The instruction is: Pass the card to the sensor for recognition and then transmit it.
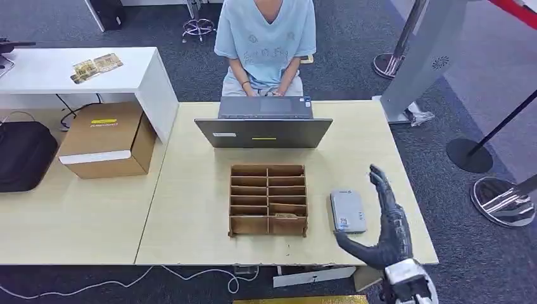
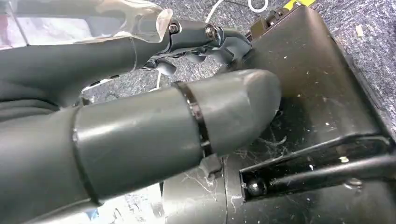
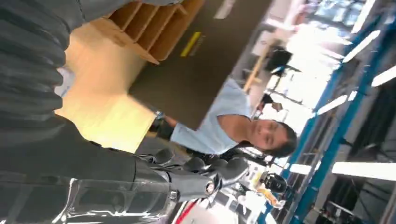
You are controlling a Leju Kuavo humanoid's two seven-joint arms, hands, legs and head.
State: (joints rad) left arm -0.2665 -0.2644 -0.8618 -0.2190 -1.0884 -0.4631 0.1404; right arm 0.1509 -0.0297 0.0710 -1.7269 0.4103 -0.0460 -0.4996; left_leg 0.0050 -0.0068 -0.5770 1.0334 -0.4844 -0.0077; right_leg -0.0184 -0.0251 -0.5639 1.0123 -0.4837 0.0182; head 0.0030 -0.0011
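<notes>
At the far left a black bag (image 1: 24, 154) lies on a side bench, with a cardboard box (image 1: 107, 139) just beside it. Behind them a white desk (image 1: 133, 76) carries a few printed sheets (image 1: 96, 66). The main bench (image 1: 190, 215) is light wood. At its far edge a laptop (image 1: 264, 132) stands open with its lid back facing the robot, and a person (image 1: 266, 44) in a light blue shirt sits behind it, hands in the lap. In front of the laptop stands a wooden rack (image 1: 268, 199) with two columns of slots; a card (image 1: 285, 216) lies in a lower slot of the right column. Just beside the rack, to its right, a grey sensor (image 1: 347, 211) lies flat on the bench. The right robot hand (image 1: 386, 221) is raised at the near right corner, fingers extended and apart, thumb reaching toward the sensor's near edge, holding nothing. The left robot hand (image 2: 140, 135) appears in its wrist view over dark robot parts and grey carpet, thumb extended, fingers partly curled, nothing in them; it counts as open.
</notes>
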